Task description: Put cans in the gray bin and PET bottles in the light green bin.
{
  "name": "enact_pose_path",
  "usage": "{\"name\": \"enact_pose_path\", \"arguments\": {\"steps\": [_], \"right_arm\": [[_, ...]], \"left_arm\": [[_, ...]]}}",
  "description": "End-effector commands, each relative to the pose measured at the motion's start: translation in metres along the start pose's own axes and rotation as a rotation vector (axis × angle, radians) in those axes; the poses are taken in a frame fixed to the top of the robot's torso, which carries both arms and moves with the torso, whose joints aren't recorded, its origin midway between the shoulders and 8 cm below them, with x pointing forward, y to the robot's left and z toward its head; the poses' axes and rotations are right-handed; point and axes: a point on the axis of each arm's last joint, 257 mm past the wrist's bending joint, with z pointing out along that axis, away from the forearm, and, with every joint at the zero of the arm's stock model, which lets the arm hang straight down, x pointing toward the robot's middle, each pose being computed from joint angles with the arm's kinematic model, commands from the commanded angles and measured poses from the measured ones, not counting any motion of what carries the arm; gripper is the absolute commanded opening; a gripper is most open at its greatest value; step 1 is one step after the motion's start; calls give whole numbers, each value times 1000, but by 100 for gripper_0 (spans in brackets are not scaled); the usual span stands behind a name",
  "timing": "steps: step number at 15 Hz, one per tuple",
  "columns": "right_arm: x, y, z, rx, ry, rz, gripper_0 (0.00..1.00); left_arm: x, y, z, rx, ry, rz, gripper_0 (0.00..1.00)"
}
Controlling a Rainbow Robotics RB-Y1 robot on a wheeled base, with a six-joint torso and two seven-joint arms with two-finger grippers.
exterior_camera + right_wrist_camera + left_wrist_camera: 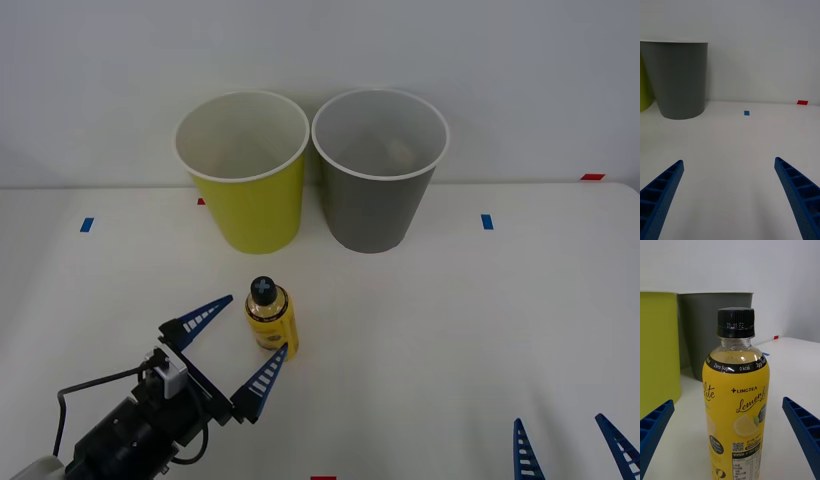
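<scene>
**Ana:** White worktop (450, 330) against a plain pale wall. Where is the working end effector?

**Ben:** Left end effector (245, 337) sits low at the near left, spread wide, holding nothing. The PET bottle (270, 317) stands upright between its blue fingers (205, 315); the far finger stands off its side, while the near fingertip looks just against the bottle's base in the front view. From the left wrist view the bottle (736, 405) is centred, with clear gaps to either finger.

**Ana:** And beyond that?

**Ben:** Behind the bottle stands the light green bin (243, 165), and just beside it, to the robot's right, the gray bin (380, 165). Their rims nearly touch. Something pale seems to lie inside the gray one, but I cannot tell what. Right end effector (570, 448) waits at the near right corner, also open and empty, well apart from everything.

**Ana:** What might go wrong?

**Ben:** I'd judge the bottle tall, narrow and smooth. If one finger meets it before the other, it could be pushed over and roll. A grip too low could let it pivot on the lift. Since the bins stand so close, a release drifting to the right could drop it in the gray one.
</scene>
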Motion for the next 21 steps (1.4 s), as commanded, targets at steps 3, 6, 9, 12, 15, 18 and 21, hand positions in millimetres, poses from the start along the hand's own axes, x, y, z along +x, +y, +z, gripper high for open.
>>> {"name": "enact_pose_path", "arguments": {"steps": [3, 6, 9, 12, 15, 18, 21], "right_arm": [[0, 0, 0, 0, 0, 0, 82], [0, 0, 0, 0, 0, 0, 82], [0, 0, 0, 0, 0, 0, 82], [0, 0, 0, 0, 0, 0, 82], [0, 0, 0, 0, 0, 0, 82], [0, 0, 0, 0, 0, 0, 82], [0, 0, 0, 0, 0, 0, 82]], "left_arm": [[-1, -5, 22, 19, 9, 7, 100], [-2, -13, 32, 30, 7, -2, 100], [-4, -18, 40, 31, 3, 0, 100], [-5, -17, 48, 30, 8, 9, 100], [-7, -18, 54, 29, 4, 11, 100], [-7, -19, 54, 32, 5, 15, 42], [-4, -20, 51, 33, 12, 18, 6]]}}
